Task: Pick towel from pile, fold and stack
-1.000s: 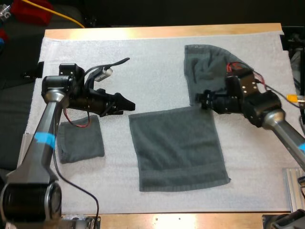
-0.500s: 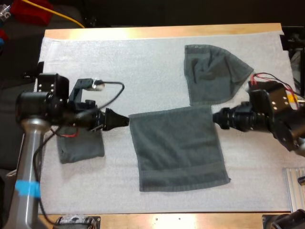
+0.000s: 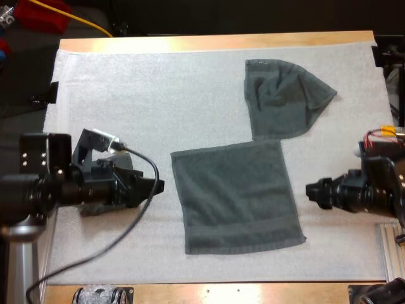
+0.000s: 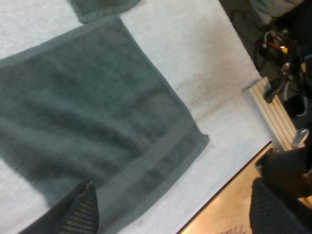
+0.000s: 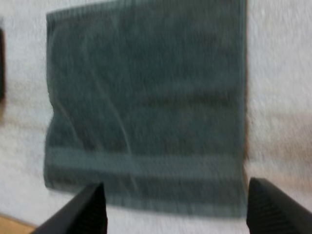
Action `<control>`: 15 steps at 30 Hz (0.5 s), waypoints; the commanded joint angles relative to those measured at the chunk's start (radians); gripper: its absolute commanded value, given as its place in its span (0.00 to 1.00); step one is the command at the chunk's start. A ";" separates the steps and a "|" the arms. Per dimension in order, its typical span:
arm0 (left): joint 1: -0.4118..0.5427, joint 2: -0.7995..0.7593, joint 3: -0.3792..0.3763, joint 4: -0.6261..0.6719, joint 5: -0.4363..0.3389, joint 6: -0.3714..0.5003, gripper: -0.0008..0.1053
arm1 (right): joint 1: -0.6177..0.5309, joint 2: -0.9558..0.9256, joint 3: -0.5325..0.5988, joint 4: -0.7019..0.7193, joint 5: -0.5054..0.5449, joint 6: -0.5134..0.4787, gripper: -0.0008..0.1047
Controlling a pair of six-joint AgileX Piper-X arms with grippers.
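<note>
Jaws on both arms stand open and empty either side of the flat towel (image 3: 237, 196) spread on the surface (image 3: 215, 42), so spreading looks done while folding and stacking remain, with a crumpled towel (image 3: 281, 98) waiting beyond it.

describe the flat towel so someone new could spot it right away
Look at the white mat. Near its middle, toward the near edge, lies the flat towel, dark grey-green. Unlike the crumpled towel beyond it, it is spread out square, with a band along its near edge.
</note>
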 commanded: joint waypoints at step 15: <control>-0.004 -0.220 0.038 0.072 -0.095 -0.138 0.60 | 0.001 -0.184 0.202 0.080 -0.055 0.052 0.57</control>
